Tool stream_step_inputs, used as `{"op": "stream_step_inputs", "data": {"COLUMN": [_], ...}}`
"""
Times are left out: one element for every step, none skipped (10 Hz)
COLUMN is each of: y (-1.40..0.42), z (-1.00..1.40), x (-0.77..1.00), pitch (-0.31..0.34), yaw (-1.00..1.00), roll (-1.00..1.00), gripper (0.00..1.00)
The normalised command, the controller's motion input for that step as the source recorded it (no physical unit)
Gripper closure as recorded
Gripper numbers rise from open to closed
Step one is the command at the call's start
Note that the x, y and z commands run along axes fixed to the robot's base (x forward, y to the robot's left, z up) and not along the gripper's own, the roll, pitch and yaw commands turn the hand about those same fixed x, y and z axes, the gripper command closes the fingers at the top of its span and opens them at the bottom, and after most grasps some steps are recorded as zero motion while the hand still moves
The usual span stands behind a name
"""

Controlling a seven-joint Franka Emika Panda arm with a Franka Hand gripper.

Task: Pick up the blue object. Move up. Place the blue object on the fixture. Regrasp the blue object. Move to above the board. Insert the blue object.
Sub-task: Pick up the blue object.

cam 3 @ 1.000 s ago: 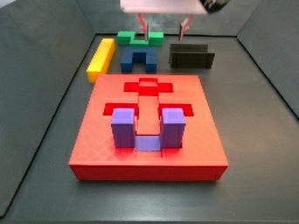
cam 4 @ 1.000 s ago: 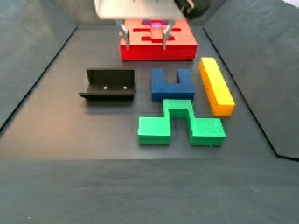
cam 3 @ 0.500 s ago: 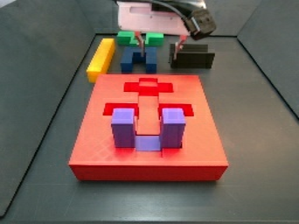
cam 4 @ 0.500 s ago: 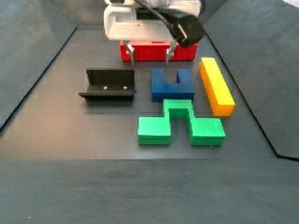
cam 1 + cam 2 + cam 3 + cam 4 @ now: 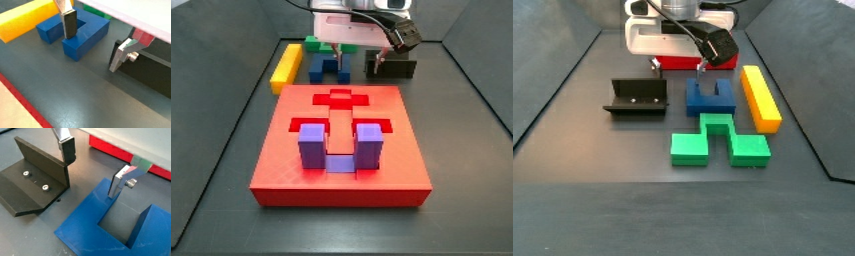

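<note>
Hand (image 5: 93, 42) spread wide, empty, low over the blue object (image 5: 710, 97), one finger (image 5: 69, 22) above one of its arms. Blue object lies flat on the tabletop (image 5: 633, 170) between fixture (image 5: 636, 97) and yellow bar (image 5: 759, 97), near the board (image 5: 339, 150).

The blue object (image 5: 711, 96) was dark blue, the fixture (image 5: 637, 97) black, the board (image 5: 341, 148) red. The hand (image 5: 680, 72), over the blue object, had silver fingers (image 5: 67, 20) with dark pads.
</note>
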Motion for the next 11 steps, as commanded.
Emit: {"op": "stream_step_inputs", "data": {"y": [0.00, 0.00, 0.00, 0.00, 0.00, 0.00, 0.00, 0.00, 0.00, 0.00, 0.00], "z": [-0.33, -0.02, 0.15, 0.28, 0.31, 0.23, 0.11, -0.18, -0.36, -0.43, -0.29], "x": [0.18, 0.07, -0.01, -0.10, -0.16, -0.13, -0.13, -0.16, -0.03, 0.00, -0.02], "pitch": [0.017, 0.011, 0.000, 0.000, 0.000, 0.000, 0.000, 0.000, 0.000, 0.000, 0.000], "yaw": [0.10, 0.04, 0.00, 0.00, 0.00, 0.03, 0.10, 0.09, 0.12, 0.15, 0.13], "roll": [-0.09, -0.14, -0.15, -0.13, -0.15, -0.13, -0.11, -0.01, 0.00, 0.07, 0.00], "gripper": [0.00, 0.00, 0.00, 0.00, 0.00, 0.00, 0.00, 0.00, 0.00, 0.00, 0.00]}}
